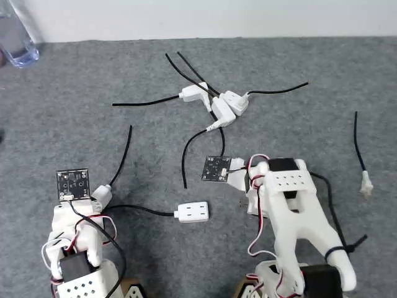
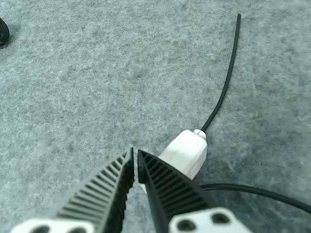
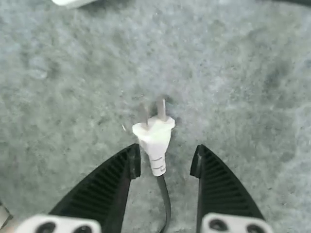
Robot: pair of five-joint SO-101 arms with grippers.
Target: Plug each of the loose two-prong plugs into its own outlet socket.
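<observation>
lying flat on the carpet [image 3: 243, 73]: plug [image 3: 154, 141], prongs pointing away from the right gripper [image 3: 167, 156], cord [image 3: 165, 194] trailing back between its fingers [image 3: 121, 174]. those spread wide either side. left gripper [image 2: 136, 162] pinched closed, empty, farther off.

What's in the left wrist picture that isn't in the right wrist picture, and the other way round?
Left wrist view: the left gripper is shut, with a white connector beside it and its black cord running away. Right wrist view: the right gripper is open, with a two-prong plug lying between its fingers. Both: the grey mat underneath.
</observation>
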